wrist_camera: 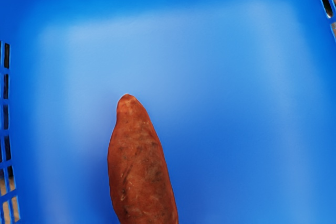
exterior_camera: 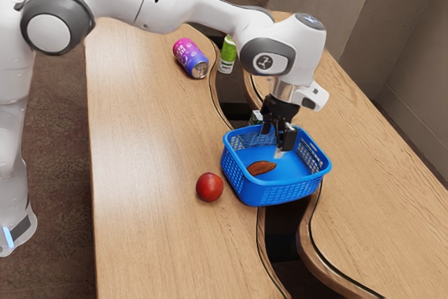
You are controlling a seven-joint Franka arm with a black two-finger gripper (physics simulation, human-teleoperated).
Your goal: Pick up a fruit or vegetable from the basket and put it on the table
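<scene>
The hand (exterior_camera: 278, 138) is positioned over the opening of the blue basket (exterior_camera: 280, 192), pointing down. Its two black fingers stand apart, in the wide condition, with nothing gripped between them. The sweet potato (exterior_camera: 262, 168), reddish brown and tapered at the end, lies on the floor of the basket; in the exterior view it rests toward the side nearer the red round fruit (exterior_camera: 209, 187). The basket has perforated walls and is seated across the dark channel of the wooden table (exterior_camera: 147, 194). The red round fruit is located on the table surface, near the basket but apart from it, on the exterior view's left. Labeled items: a pink, purple and blue can (exterior_camera: 187, 55) lies on its side on the table, with its metal end exposed. White lettering is printed on the can; the wording is not legible. A green and white container (exterior_camera: 227, 54) is near the can and carries dark print on its white section, also illegible. A small item with green and white markings (exterior_camera: 256, 117) is partly hidden behind the basket; its type cannot be determined.
</scene>
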